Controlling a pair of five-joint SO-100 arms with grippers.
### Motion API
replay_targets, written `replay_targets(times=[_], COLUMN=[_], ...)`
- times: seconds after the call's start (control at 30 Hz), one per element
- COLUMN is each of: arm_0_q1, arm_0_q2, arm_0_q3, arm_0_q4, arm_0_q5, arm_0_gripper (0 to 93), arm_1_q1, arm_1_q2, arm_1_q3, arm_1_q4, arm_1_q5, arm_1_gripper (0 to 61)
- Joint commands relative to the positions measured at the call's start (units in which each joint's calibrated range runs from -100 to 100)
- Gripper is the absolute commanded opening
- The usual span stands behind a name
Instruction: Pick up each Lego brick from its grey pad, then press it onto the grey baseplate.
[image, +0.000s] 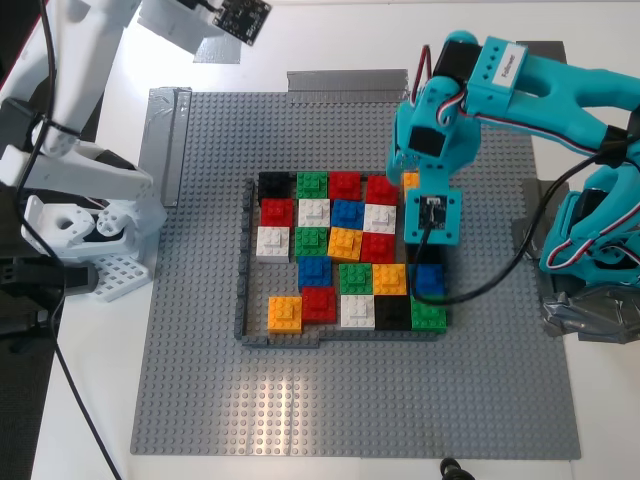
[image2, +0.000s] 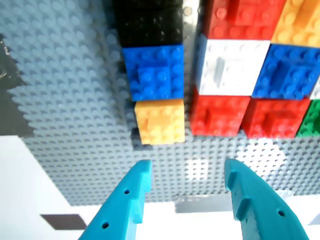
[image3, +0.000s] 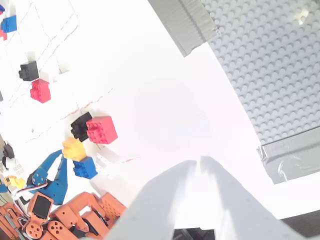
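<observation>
The large grey baseplate (image: 200, 380) carries a block of coloured bricks. An orange brick (image: 411, 181) (image2: 159, 121) sits pressed at the block's far corner on the exterior view's right. A blue brick (image2: 154, 71) sits right behind it, hidden under the teal first arm (image: 470, 90) in the exterior view. My first gripper (image2: 187, 167) is open and empty, hovering over bare studs just beyond the orange brick. My second gripper (image3: 200, 162) is white, shut and empty, high over the white table beside the baseplate (image3: 270, 65). A dull-grey patch (image: 543, 195) lies at the baseplate's right edge, with no brick on it.
A thin dark-grey brick frame (image: 243, 260) borders the block. Grey tape strips (image: 170, 130) (image3: 185, 20) hold the plate's edges. The white arm's base (image: 80, 200) stands at the exterior view's left. Loose bricks (image3: 102, 129) and an orange robot part (image3: 75, 217) lie on the table.
</observation>
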Motion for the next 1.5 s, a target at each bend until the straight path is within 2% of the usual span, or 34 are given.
replay_targets(times=[0.0,0.07,0.37,0.53,0.6,0.9,1.13,1.33,1.47], arm_0_q1=[4.26,7.09,21.52,28.13,30.74,42.20,49.82,56.56,59.97], arm_0_q2=[-1.39,-1.56,-8.34,-10.74,-11.00,-10.23,-10.14,-10.14,-10.14], arm_0_q3=[-6.82,-9.53,-14.59,-14.59,-14.59,-13.59,-11.61,-5.83,-2.04], arm_0_q4=[3.46,4.51,3.86,3.70,2.15,-9.48,-9.89,-9.97,-9.97], arm_0_q5=[-0.15,-0.15,-0.19,-0.19,-0.34,-6.74,-11.04,-11.38,-11.09], arm_0_gripper=[16.7,16.7,16.2,3.9,0.0,0.0,0.0,0.0,0.0], arm_1_q1=[-4.64,-5.51,-11.02,-14.50,-16.03,-22.19,-22.41,-21.32,-20.89], arm_1_q2=[3.36,4.22,13.40,14.52,14.95,18.38,17.09,13.06,12.80], arm_1_q3=[-8.82,-9.00,-20.47,-22.37,-21.82,-20.29,-16.77,-7.47,-7.47], arm_1_q4=[1.14,0.16,-0.33,0.32,0.49,-2.20,-4.39,-10.09,-8.71], arm_1_q5=[0.25,-0.63,1.37,0.10,0.00,0.73,0.78,1.17,1.42], arm_1_gripper=[0.2,0.2,0.2,0.2,0.2,0.1,0.1,0.1,0.1])
